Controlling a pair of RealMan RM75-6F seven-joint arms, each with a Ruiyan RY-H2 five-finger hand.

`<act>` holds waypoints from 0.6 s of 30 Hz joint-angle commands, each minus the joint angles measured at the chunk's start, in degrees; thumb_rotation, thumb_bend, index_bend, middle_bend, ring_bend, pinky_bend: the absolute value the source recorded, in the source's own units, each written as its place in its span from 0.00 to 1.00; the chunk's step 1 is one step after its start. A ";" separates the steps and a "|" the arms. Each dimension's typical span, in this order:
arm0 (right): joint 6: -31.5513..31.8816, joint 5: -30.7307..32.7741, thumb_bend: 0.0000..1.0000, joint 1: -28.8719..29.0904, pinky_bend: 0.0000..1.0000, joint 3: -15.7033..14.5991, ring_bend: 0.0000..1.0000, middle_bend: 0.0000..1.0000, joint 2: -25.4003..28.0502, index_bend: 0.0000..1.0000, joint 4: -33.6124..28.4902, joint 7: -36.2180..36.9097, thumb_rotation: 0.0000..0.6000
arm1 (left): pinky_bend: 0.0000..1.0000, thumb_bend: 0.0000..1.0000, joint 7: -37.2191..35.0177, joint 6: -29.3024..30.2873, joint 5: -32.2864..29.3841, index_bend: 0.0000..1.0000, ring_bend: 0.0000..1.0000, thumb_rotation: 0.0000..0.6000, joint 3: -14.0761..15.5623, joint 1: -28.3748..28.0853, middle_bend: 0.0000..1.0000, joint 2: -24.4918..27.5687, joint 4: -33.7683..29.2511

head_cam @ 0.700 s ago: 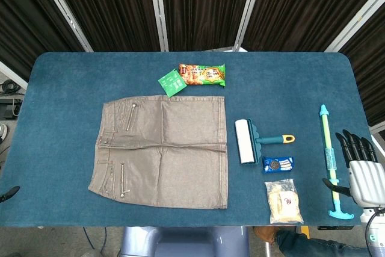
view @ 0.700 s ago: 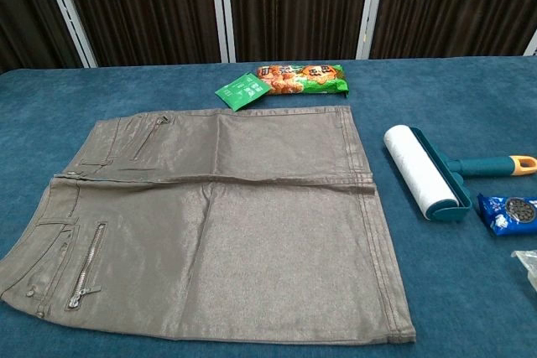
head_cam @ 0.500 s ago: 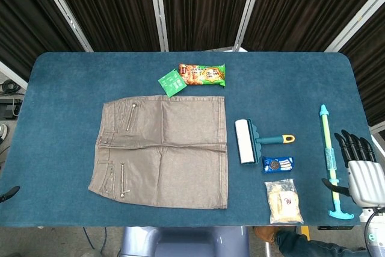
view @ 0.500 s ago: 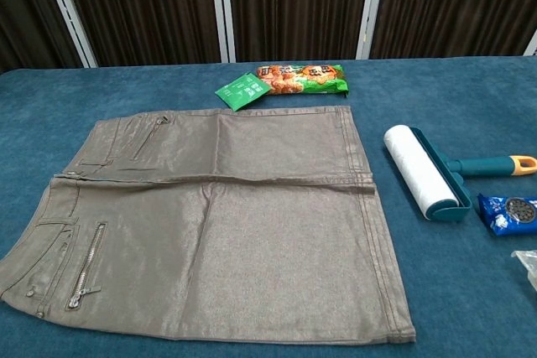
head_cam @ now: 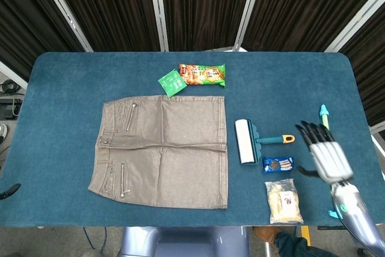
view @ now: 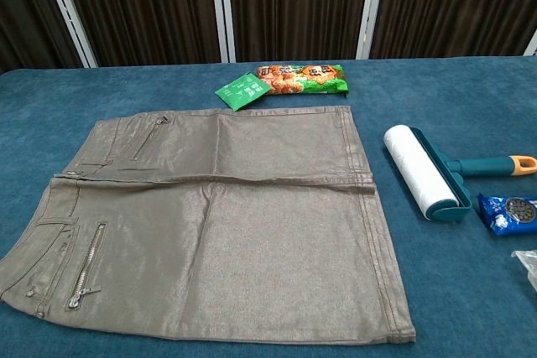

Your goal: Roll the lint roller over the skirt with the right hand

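The blue-covered bench [head_cam: 60,88] fills most of the head view. The grey-brown skirt [head_cam: 162,148] lies flat on it, a little toward nine o'clock of centre, with its waistband and zips at the nine o'clock side and its hem at the three o'clock side.

The right robot hand [head_cam: 325,156] hangs over the bench at about four o'clock, its dark fingers [head_cam: 311,132] spread apart and pointing toward twelve o'clock. It holds nothing and touches nothing that can be made out. It covers part of a long teal tool [head_cam: 323,111], whose ends show at its twelve and six o'clock sides. Only a dark fingertip of the left robot hand appears, at the nine o'clock edge of the head view.

The lint roller [head_cam: 248,141] lies just beside the hem, at three o'clock of the skirt and apart from it, white roll nearest the fabric, teal handle with an orange tip pointing toward the right robot hand at three o'clock. The handle tip is near the fingers but clear of them.

A clear bag of pale snacks [head_cam: 284,201] sits at six o'clock of the roller, and a small blue cookie packet [head_cam: 278,164] lies between them. At twelve o'clock of the skirt lie an orange-and-green snack packet [head_cam: 203,74] and a small green sachet [head_cam: 171,82].
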 commanded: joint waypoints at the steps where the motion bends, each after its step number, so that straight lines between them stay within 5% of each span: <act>1: -7.95 2.83 0.24 7.51 0.00 2.67 0.00 0.03 -5.69 0.03 6.49 -2.60 1.00 | 0.00 0.00 0.81 -0.46 -0.82 0.00 0.00 1.00 -0.37 -0.26 0.00 -0.33 -0.30; 5: -12.88 5.08 0.30 11.99 0.00 2.90 0.00 0.05 -10.58 0.03 11.24 -5.09 1.00 | 0.00 0.00 1.94 -1.49 -2.21 0.00 0.00 1.00 -0.70 -0.66 0.00 -0.69 -0.31; 18: -17.60 9.83 0.30 17.24 0.00 0.54 0.00 0.07 -21.65 0.05 22.51 -12.24 1.00 | 0.00 0.00 2.82 -3.80 -5.43 0.00 0.00 1.00 -1.60 -1.61 0.00 -1.44 0.65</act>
